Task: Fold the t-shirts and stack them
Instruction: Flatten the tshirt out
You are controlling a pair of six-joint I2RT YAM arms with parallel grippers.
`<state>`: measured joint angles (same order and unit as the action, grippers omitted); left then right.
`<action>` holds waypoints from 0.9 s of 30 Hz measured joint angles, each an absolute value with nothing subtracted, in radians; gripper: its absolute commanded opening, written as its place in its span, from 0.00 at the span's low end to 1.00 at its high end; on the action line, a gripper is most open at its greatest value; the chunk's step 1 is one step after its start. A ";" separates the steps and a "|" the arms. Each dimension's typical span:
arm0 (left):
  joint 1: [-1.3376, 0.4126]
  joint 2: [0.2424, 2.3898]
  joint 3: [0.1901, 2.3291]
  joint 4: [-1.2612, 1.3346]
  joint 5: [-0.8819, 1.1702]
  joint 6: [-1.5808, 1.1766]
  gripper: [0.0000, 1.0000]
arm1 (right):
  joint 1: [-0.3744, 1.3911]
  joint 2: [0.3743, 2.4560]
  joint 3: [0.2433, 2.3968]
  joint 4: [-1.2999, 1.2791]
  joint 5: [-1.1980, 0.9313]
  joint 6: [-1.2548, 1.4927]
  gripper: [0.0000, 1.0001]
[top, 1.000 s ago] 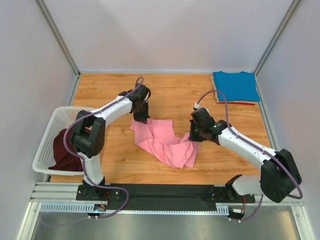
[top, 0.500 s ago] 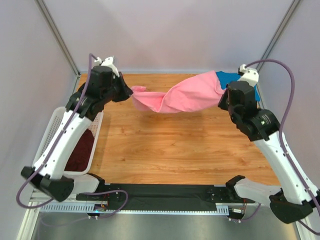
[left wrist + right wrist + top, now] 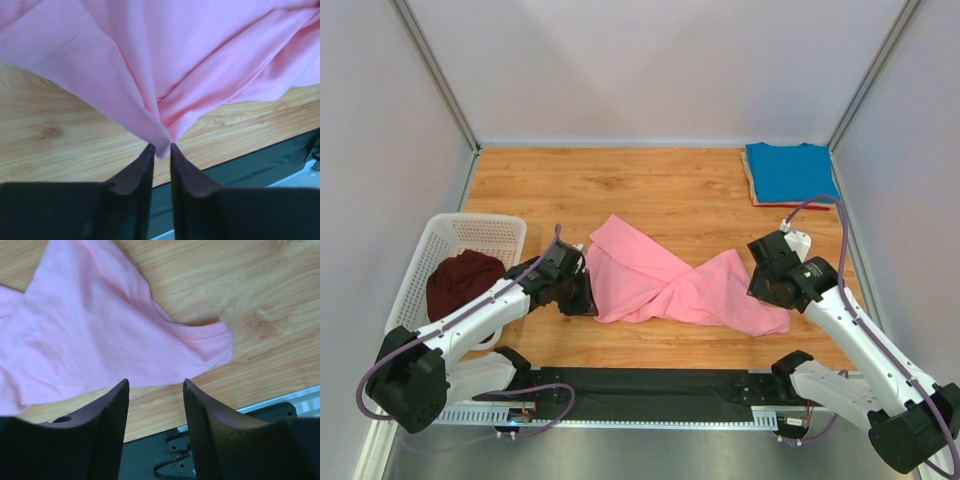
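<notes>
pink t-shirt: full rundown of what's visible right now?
The pink t-shirt is bright pink, soft thin fabric with a stitched hem. It lies unfolded on the wooden table, stretched left to right near the front edge, twisted and creased across its middle. One gathered corner sits between the left gripper's nearly closed fingertips; whether it is pinched is unclear. The right gripper stands open at the other end, gripping nothing.

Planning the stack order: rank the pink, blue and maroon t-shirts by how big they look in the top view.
1. pink t-shirt, spread out
2. blue t-shirt, folded
3. maroon t-shirt, bunched up, only slightly smaller than blue
</notes>
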<state>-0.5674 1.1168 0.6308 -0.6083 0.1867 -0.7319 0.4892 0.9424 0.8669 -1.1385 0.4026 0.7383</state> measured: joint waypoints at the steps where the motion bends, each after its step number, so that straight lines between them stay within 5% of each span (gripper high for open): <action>1: -0.574 1.114 0.637 -0.606 0.183 -0.731 0.34 | 0.489 0.949 0.882 -1.138 0.395 0.750 0.52; 3: -0.575 1.108 0.656 -0.607 0.167 -0.731 0.46 | 0.489 0.980 0.923 -1.137 0.381 0.775 0.54; 9: -0.575 1.074 0.748 -0.618 0.112 -0.717 0.55 | 0.484 1.293 1.088 -1.108 0.332 0.865 0.54; 16: -0.548 1.156 0.828 -0.612 0.057 -0.677 0.57 | 0.427 1.645 1.261 -1.010 0.324 0.843 0.55; 27: -0.439 1.517 1.033 -0.568 0.038 -0.640 0.58 | 0.309 1.871 1.284 -0.853 0.285 0.726 0.54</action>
<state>-0.4393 1.5166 1.0332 -0.5682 0.0383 -0.6395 0.3092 1.8713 1.2842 -0.8528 0.2852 0.7261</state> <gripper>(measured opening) 0.577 0.552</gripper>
